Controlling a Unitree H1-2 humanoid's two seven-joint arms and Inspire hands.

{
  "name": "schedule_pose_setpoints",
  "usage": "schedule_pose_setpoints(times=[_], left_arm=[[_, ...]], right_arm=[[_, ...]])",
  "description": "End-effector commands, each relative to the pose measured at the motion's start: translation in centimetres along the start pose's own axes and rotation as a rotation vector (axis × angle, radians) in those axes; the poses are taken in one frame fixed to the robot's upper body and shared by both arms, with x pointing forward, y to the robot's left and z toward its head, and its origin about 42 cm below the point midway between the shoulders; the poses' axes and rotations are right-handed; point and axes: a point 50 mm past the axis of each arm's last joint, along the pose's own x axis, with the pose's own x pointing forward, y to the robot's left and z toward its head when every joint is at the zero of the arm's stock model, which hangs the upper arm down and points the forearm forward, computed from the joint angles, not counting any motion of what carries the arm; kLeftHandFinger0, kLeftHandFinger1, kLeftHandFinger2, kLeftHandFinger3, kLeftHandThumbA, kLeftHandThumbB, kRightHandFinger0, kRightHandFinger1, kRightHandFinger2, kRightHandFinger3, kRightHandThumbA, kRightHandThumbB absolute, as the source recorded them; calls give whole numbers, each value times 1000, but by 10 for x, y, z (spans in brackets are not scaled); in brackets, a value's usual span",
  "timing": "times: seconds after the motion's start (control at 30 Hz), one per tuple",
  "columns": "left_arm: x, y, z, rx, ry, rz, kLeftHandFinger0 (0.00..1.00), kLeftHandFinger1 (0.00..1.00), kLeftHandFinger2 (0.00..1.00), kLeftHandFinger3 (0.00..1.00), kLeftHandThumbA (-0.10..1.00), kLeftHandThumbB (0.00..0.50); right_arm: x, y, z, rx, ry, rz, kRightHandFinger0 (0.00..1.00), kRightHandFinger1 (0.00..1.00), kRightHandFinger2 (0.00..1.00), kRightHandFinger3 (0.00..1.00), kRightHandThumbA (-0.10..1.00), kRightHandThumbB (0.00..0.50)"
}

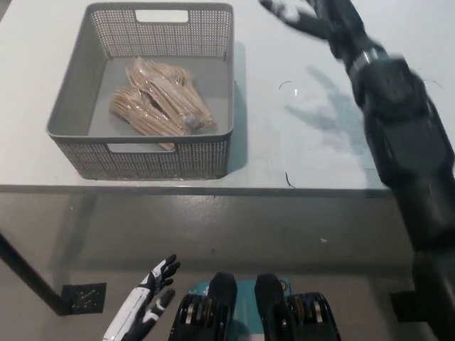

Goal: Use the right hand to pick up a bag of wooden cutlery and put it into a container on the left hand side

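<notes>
The bags of wooden cutlery are seen lying in the grey basket on the desk, so the empty, open right hand is held clear above the desk, while the open left hand is rested low.

Right hand: black, glossy, slim fingers with pale grey or white patches on their upper faces; blurred, details soft. Just behind the hand a silvery ring at the wrist. Behind that ring, right arm: black, made of bulky rounded shell segments, matte-to-gloss plastic, seams between the segments, a few small dark screw recesses on the forearm casing; shell widens further back from the hand. Left hand: white palm and back with black fingers and black inlays between the white panels. Behind it, the left forearm is white, smooth, with a dark stripe along its edge.
</notes>
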Motion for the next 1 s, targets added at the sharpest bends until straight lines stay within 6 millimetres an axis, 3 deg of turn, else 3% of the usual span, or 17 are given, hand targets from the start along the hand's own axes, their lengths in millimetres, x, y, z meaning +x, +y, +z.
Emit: schedule_pose_setpoints(times=[0.0, 0.07, 0.17, 0.23, 0.43, 0.57, 0.7, 0.87, 0.97], left_arm=[[19, 26, 15, 8, -99, 55, 1000, 1000, 1000, 1000, 1000, 347], [21, 29, 15, 0, -101, 71, 1000, 1000, 1000, 1000, 1000, 344], [23, 31, 15, -23, -102, 96, 1000, 1000, 1000, 1000, 1000, 339], [23, 31, 14, -33, -102, 114, 1000, 1000, 1000, 1000, 1000, 335], [21, 30, 12, -70, -101, 128, 1000, 1000, 1000, 1000, 1000, 191], [22, 30, 13, -82, -107, 138, 1000, 1000, 1000, 1000, 1000, 153], [26, 30, 14, -100, -114, 158, 1000, 1000, 1000, 1000, 1000, 161], [27, 34, 14, -120, -115, 173, 1000, 1000, 1000, 1000, 1000, 145], [26, 35, 13, -119, -112, 193, 1000, 1000, 1000, 1000, 1000, 127]], right_arm=[[-150, -63, 68, 116, -436, -54, 1000, 1000, 1000, 1000, 902, 336], [-182, -55, 49, 141, -429, -63, 1000, 1000, 1000, 1000, 930, 319], [-206, -43, 29, 166, -402, -70, 1000, 1000, 1000, 1000, 1000, 321], [-229, -28, 7, 212, -373, -85, 1000, 1000, 1000, 1000, 1000, 359], [-279, 6, -59, 286, -230, -100, 1000, 1000, 1000, 1000, 1000, 353], [-306, 29, -93, 329, -102, -83, 1000, 1000, 1000, 1000, 1000, 337], [-318, 45, -111, 376, -5, -66, 1000, 1000, 1000, 1000, 1000, 358], [-327, 81, -138, 569, 122, -112, 1000, 1000, 1000, 1000, 1000, 251], [-322, 95, -141, 623, 141, -136, 1000, 1000, 1000, 1000, 1000, 227]])
